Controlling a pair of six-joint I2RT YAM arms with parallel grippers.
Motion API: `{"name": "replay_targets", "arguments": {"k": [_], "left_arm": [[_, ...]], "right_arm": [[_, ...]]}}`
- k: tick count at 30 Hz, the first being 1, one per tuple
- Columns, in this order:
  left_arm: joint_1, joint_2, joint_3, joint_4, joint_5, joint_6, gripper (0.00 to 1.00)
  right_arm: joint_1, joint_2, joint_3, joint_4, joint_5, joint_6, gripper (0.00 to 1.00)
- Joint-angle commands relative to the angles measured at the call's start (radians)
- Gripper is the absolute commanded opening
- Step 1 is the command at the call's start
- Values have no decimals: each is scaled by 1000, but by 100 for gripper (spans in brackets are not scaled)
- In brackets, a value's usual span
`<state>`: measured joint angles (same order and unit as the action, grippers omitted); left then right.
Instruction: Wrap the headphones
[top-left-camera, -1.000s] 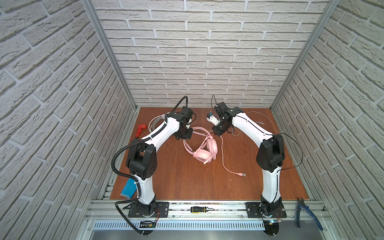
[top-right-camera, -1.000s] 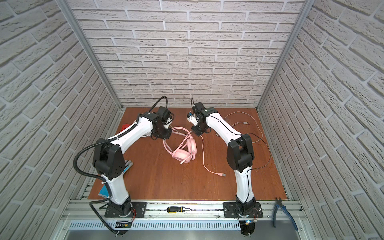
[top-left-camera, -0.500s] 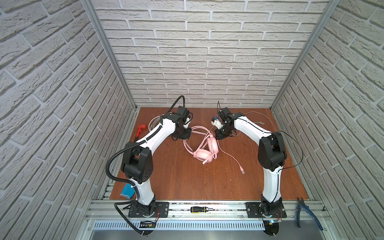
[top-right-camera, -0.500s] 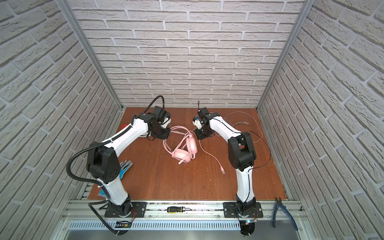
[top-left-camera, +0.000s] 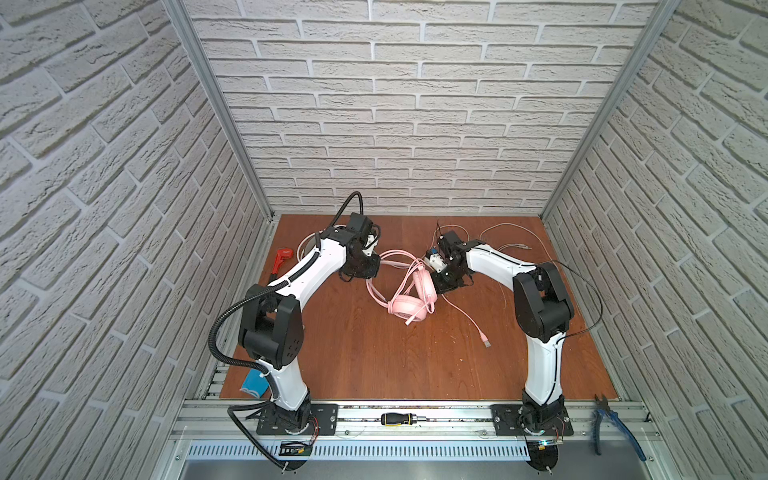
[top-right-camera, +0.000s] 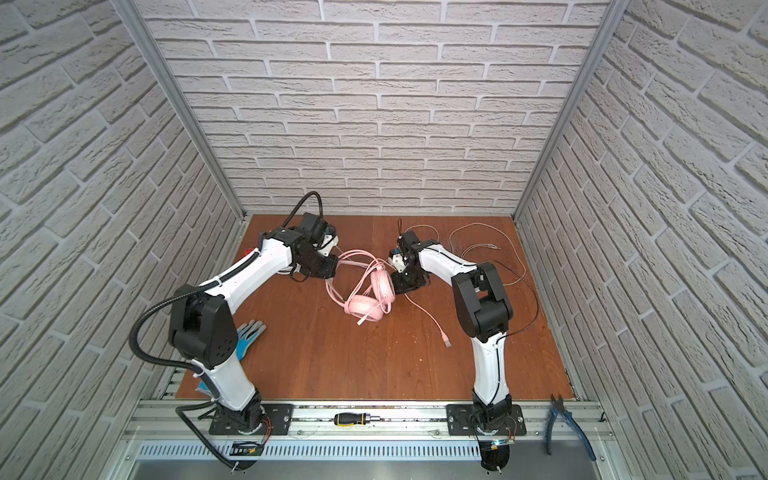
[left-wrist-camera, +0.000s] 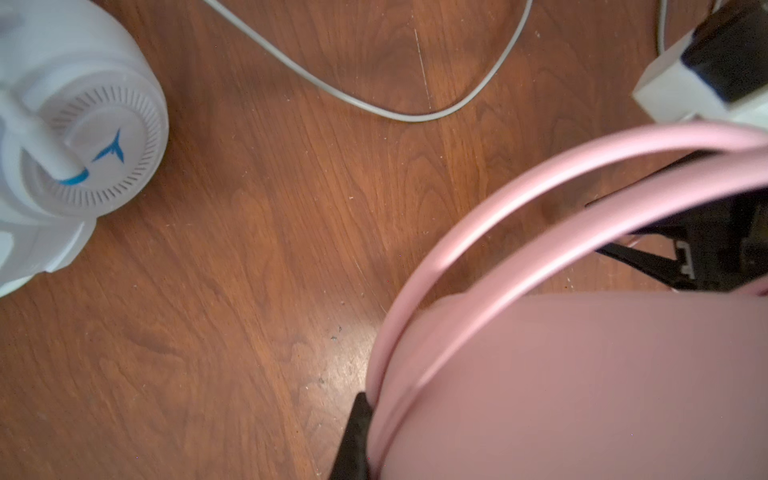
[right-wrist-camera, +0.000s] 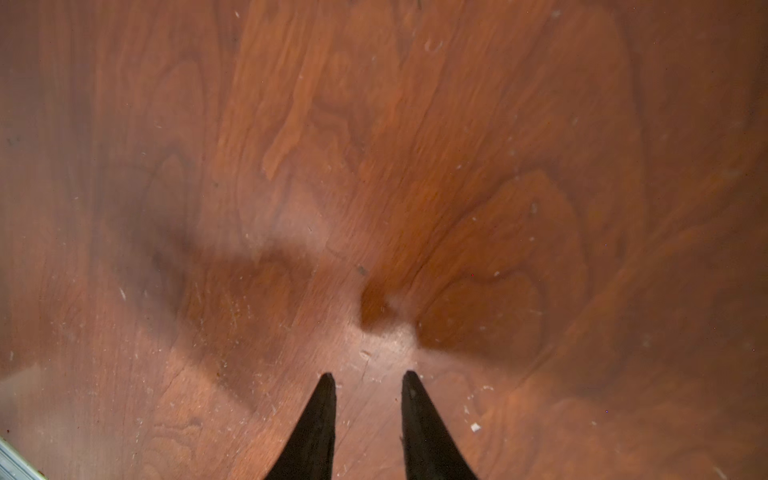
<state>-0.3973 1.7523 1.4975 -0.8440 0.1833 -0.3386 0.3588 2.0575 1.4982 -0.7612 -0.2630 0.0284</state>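
Note:
The pink headphones (top-left-camera: 409, 301) lie mid-table in both top views, and their pink cable (top-left-camera: 469, 322) trails to a plug near the front right. My left gripper (top-left-camera: 371, 268) is shut on the pink headband (left-wrist-camera: 519, 216). In the left wrist view only one black finger (left-wrist-camera: 353, 436) shows beside the pink band. The white headphones (left-wrist-camera: 83, 137) rest on the wood close by, mostly hidden behind my left arm in the top views. My right gripper (right-wrist-camera: 368, 378) hangs open over bare wood with nothing between its fingers, right beside the pink earcup (top-right-camera: 384, 282).
The white cable (top-left-camera: 511, 232) loops over the back right of the table (top-left-camera: 374, 365). A red tool (top-left-camera: 281, 262) lies at the left edge and a blue glove (top-right-camera: 249, 336) by my left arm. A screwdriver (top-left-camera: 401, 419) and pliers (top-left-camera: 615, 424) rest on the front rail.
My right gripper has come forward and down beside the pink earcup and its jaws have spread. The pink cable's plug end has shifted on the table. My left gripper keeps its grip, its elbow swung left.

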Motion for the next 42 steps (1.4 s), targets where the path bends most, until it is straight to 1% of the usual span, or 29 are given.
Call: {"name": "replay_targets", "arguments": {"k": [1,7,12,17,22,35,42], "left_arm": [[30,-72,-12,87,95,-57,0],[60,-91,-38,161,128,-120,0],[62,-101,-69,275,167,-234,0],[62,-101,-104,376,211,-317,0],[62,-95,-111,378,192,-328,0],[64,-79,-83,355,131,-363,0],[65,-79,-97,356,124,-370,0]], "right_arm": [[-3,-34,-40,44,-29,26,30],[-3,-37,-96,62,-65,40,27],[-1,-55,-156,88,-85,60,27],[-1,-68,-207,107,-100,82,27],[-1,-73,-238,103,-96,82,26],[4,-71,-286,100,-131,84,26],[18,-73,-310,94,-104,109,27]]}}
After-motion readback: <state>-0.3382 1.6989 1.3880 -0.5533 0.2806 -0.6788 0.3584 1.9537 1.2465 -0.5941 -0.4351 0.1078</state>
